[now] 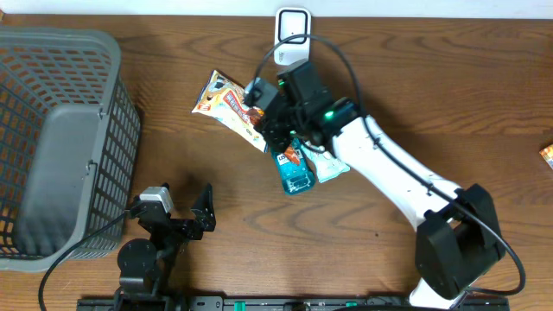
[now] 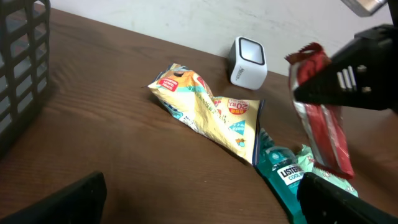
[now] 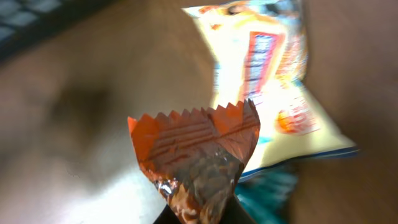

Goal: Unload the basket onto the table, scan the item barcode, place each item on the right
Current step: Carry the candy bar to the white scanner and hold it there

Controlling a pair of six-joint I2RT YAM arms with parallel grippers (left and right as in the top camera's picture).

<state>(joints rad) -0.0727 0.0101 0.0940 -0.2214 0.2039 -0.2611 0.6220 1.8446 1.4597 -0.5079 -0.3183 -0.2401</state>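
Yellow snack bag, teal bottle near scanner

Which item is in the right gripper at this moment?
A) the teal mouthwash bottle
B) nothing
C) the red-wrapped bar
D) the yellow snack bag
C: the right gripper is shut on the red-wrapped bar, while the yellow snack bag and the teal mouthwash bottle lie ungripped beside it.
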